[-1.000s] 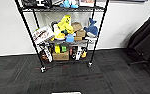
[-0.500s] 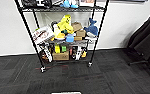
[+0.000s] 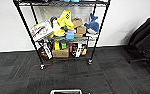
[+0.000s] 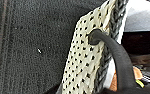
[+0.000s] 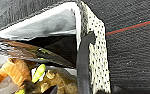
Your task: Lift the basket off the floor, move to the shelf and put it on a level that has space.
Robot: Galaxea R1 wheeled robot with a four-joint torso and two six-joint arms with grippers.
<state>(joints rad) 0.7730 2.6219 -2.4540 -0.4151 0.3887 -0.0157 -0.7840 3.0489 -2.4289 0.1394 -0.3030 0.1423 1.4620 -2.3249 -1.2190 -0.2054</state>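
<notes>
Cream-and-dark woven basket [image 3: 66, 91] sits at the near edge, above dark grey carpet floor [image 3: 103, 75]. Black wire shelf [image 3: 63, 37] stands ahead by the wall. Whether either pincer is clenched, I cannot tell

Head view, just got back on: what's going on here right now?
The robot faces the shelf, a black wire rack against the white wall, its middle and lower tiers crowded with boxes and soft toys. The basket sits at the near edge of the head view, over the floor. Both wrist cameras look closely at its woven sides and dark handles, with toys inside it. Whether the grippers are clamped on the handles can't be made out.
</notes>
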